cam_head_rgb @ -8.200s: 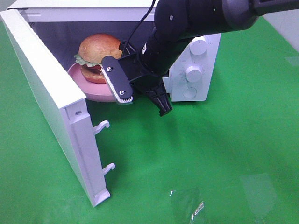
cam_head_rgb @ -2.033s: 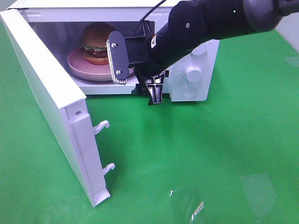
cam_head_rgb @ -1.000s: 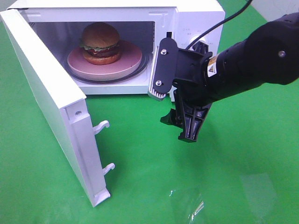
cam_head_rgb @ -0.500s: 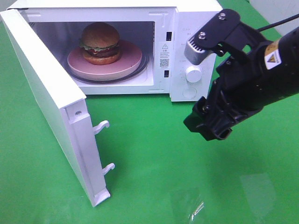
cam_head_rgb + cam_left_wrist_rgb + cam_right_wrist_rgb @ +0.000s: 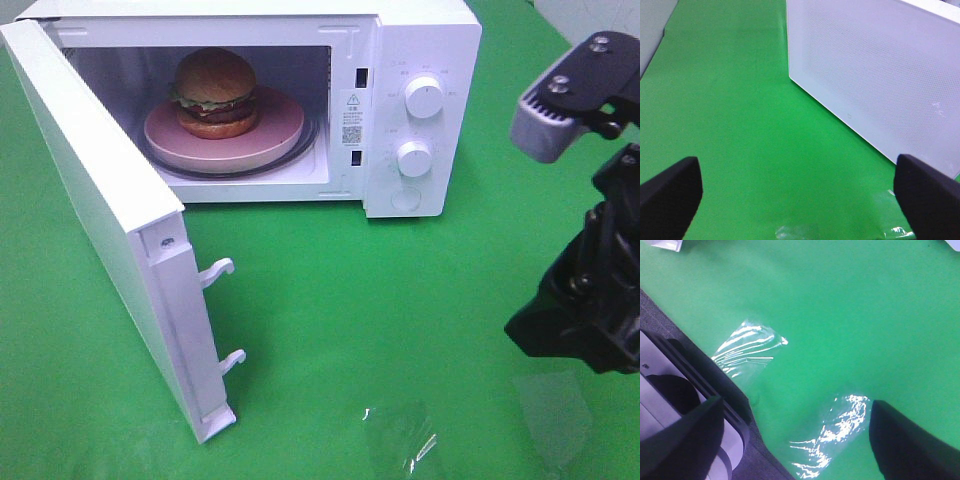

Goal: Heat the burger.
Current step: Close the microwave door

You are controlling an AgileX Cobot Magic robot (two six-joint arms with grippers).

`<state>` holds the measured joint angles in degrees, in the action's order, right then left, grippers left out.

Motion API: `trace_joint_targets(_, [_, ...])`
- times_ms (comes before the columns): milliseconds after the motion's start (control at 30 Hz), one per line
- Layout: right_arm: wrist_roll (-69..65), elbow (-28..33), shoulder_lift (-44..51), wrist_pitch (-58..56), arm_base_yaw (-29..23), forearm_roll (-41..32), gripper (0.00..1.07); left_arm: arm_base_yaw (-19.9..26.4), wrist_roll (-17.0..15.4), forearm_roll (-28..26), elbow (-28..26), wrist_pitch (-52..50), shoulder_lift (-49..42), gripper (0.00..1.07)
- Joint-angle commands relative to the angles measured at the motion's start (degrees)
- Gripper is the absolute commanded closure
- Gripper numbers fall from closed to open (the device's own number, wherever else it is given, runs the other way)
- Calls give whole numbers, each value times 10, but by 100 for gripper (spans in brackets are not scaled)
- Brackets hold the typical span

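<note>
A bright green tabletop fills the exterior high view, with a white microwave at the back. Its door is swung wide to the left, and two latch hooks jut from its free edge. The burger sits inside the cavity on a pink plate, near the plate's middle. It looks light and soft, and its stacked layers would likely slide or crush under a pinch. If it needs shifting, the stiff plate rim is the safer hold. The placing seems done; the door and the two knobs are likely what remains. The right claw hangs at the far right with its jaws spread wide and nothing between them, well apart from the microwave. The green in front of the cavity is open, so the door has room to swing. The hooks and the door's sharp lower corner are the edges to mind.

In the left wrist view, the left claw is spread wide and empty above bare green. The door's dotted outer face is ahead and to one side, not touching.

In the right wrist view, the jaws stand wide over glare-streaked green near the tabletop's edge, with grey beyond.
</note>
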<state>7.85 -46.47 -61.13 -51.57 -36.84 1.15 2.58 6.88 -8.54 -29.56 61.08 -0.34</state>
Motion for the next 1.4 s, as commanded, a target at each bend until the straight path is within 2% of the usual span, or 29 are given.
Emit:
trace_joint_targets(33, [-10,2,48,-40,1,-2,31,-3,-1,-1,-1,1,-9,10])
trace_joint_targets(233, [-24,9,98,-62,1,-2,31,-3,-1,-1,-1,1,-9,10])
trace_joint_targets(400, [-24,68,204,-58,4,2,31,-3,-1,-1,-1,1,-9,10])
trace_joint_targets(433, [-24,85,240,-58,21,2,31,-3,-1,-1,-1,1,-9,10])
trace_joint_targets(533, [-24,93,258,-58,37,2,31,-3,-1,-1,-1,1,-9,10])
trace_joint_targets(567, [-24,102,296,-58,74,3,31,-3,-1,-1,-1,1,-9,10])
trace_joint_targets(600, [-24,102,296,-58,74,3,31,-3,-1,-1,-1,1,-9,10])
trace_joint_targets(633, [-24,108,328,-58,121,2,31,-3,-1,-1,-1,1,-9,10])
trace_joint_targets(667, [-24,108,328,-58,121,2,31,-3,-1,-1,-1,1,-9,10])
trace_joint_targets(733, [-30,124,393,-57,191,1,31,-3,-1,-1,-1,1,-9,10])
trace_joint_targets(833, [-32,128,406,-56,201,1,31,-3,-1,-1,-1,1,-9,10])
trace_joint_targets(900, [-56,159,470,-42,238,1,31,-3,-1,-1,-1,1,-9,10])
trace_joint_targets(1033, [-72,183,508,-34,261,1,31,-3,-1,-1,-1,1,-9,10])
trace_joint_targets(1400, [-78,183,619,-35,323,1,32,-3,-1,-1,-1,1,-9,10])
